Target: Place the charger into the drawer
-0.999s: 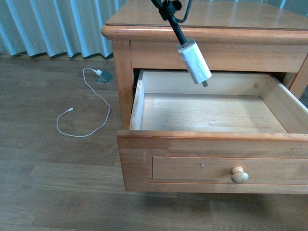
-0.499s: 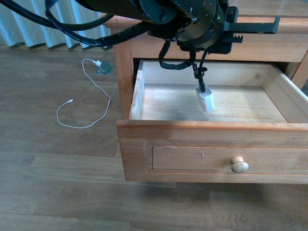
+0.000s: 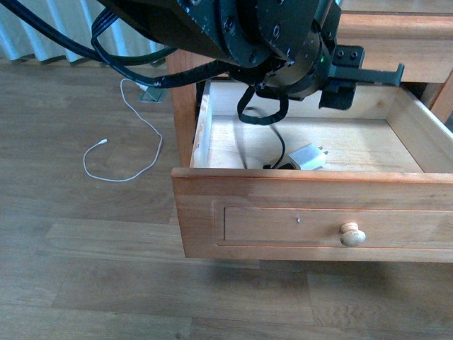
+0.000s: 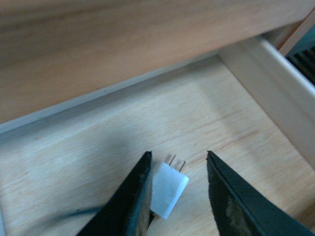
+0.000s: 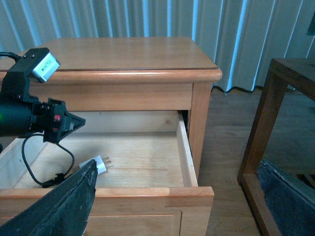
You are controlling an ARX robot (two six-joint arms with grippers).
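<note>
The charger [image 3: 308,157], a white cube with two prongs, lies on the pale floor of the open drawer [image 3: 283,185]. Its black cable [image 3: 280,145] loops beside it. My left gripper [image 4: 178,156] hovers just above the charger [image 4: 167,189], open, with the cube between the spread fingers and close to one of them. The left arm [image 3: 269,35] fills the top of the front view. My right gripper [image 5: 177,167] is open and empty, held back in front of the drawer [image 5: 184,147]; the charger [image 5: 100,165] shows past one finger.
A long thin white cable [image 3: 134,142] lies on the wooden floor left of the nightstand [image 5: 128,54]. The drawer front carries a round pale knob [image 3: 352,234]. A dark wooden furniture frame [image 5: 266,123] stands to the right of the nightstand. Curtains hang behind.
The charger hung from the left gripper above the drawer, came down inside it, and now lies on the drawer floor, let go. The left arm has dropped lower over the drawer.
</note>
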